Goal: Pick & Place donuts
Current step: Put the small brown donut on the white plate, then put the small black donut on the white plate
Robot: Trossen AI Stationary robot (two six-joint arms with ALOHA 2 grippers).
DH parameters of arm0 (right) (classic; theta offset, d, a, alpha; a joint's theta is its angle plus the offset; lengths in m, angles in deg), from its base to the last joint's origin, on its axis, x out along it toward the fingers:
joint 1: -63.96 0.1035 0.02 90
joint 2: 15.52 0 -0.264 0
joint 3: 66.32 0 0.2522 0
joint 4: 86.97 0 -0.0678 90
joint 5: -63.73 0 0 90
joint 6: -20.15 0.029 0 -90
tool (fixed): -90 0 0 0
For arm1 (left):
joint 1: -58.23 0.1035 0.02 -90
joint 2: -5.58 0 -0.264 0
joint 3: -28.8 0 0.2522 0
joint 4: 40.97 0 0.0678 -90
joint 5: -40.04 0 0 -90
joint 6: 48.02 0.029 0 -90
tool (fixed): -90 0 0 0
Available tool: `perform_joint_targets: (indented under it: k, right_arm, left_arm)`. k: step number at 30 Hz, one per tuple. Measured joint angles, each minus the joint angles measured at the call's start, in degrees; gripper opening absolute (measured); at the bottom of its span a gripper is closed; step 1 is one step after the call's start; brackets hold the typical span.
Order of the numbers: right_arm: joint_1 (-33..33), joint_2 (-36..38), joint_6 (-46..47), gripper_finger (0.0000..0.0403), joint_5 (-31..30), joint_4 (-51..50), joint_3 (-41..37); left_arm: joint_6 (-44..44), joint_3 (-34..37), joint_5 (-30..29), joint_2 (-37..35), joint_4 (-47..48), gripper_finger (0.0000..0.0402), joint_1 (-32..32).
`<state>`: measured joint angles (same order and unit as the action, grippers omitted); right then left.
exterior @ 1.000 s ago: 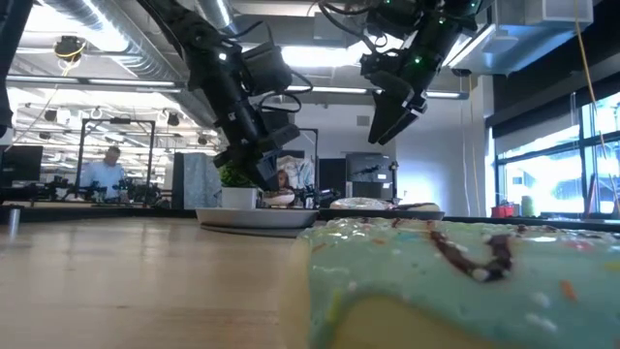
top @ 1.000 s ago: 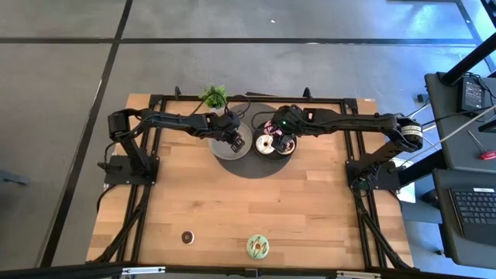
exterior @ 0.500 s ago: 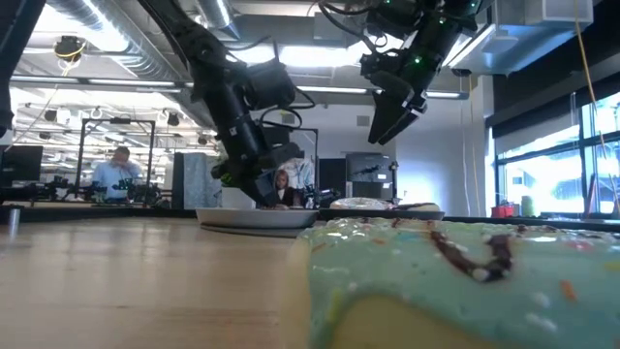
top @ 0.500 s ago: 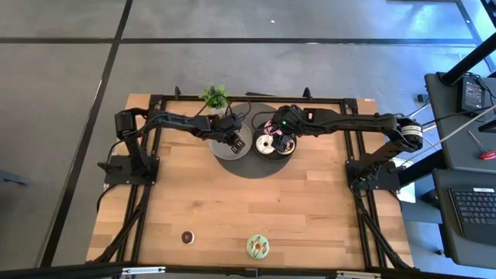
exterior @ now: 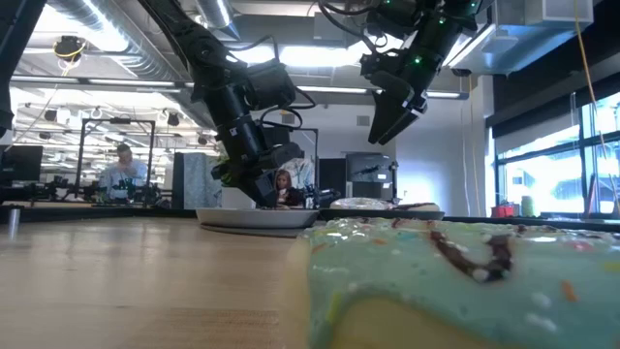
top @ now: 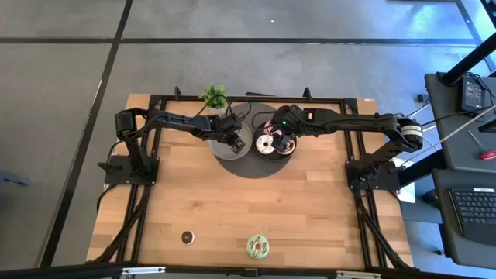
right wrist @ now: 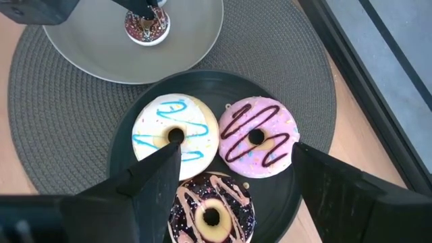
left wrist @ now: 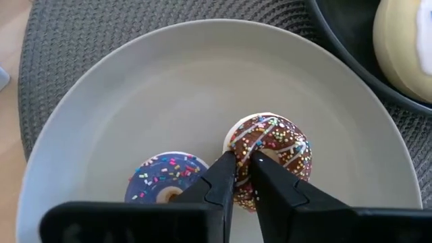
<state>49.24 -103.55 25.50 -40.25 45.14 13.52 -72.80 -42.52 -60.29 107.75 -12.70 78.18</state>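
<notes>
donuts everywhere – small brown sprinkled donut (left wrist: 270, 150) sits on the light grey plate (left wrist: 135, 88), clamped at its near rim by the left gripper (left wrist: 243, 164), fingers nearly closed on it. tiny purple donut (left wrist: 167, 177) lies just beside it on the same plate, partly hidden behind the gripper body, touching or not i cannot tell. in the right wrist view the same brown donut (right wrist: 146, 25) shows under the left gripper's tip on the grey plate (right wrist: 196, 40).

dark plate (right wrist: 128, 145) next to it holds three larger ones: white donut (right wrist: 174, 130) with blue squiggle, pink donut (right wrist: 258, 137) with chocolate drizzle, chocolate-sprinkled donut (right wrist: 212, 212) nearest the camera – all close together, white and pink about touching. both plates rest on a round woven mat (right wrist: 54, 115).

right gripper (right wrist: 233, 179) hovers above the dark plate, fingers spread wide, holding nothing; in the low view it hangs well clear of the plates (exterior: 387, 107).

green donut (top: 258, 246) lies alone at the table's near edge, well apart from the plates; it fills the low view's foreground (exterior: 465, 281). tiny dark donut (top: 187, 236) sits to its left on the wooden table (top: 310, 201). small green plant (top: 215, 96) stands at the far edge behind the left gripper (top: 236, 141). a person (exterior: 121, 170) sits in the room beyond.
</notes>
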Motion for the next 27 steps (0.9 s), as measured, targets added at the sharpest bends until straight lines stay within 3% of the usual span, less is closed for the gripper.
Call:
perform_joint_targets:
  k: [12, 20, 23, 27]
  right_arm:
    - [0.02, 0.00, -0.04, 0.0283, 0.00, 0.00, 0.00]
    - [0.00, 0.00, -0.04, 0.0283, 0.02, -0.04, 0.00]
    - [0.00, 0.00, -0.07, 0.0283, 0.02, -0.04, 0.00]
    - [0.00, 0.00, -0.09, 0.0283, 0.02, -0.06, 0.00]
  left_arm:
    - [-1.41, 0.00, -0.50, 0.00, 0.20, 0.0123, 0.07]
    - [-0.66, -3.21, 0.81, -4.70, 6.20, 0.0139, 0.07]
    - [2.97, -4.39, 6.69, -9.37, 8.29, 0.0138, -0.92]
    - [9.11, -4.46, 19.04, -16.84, 14.35, 0.0135, -4.63]
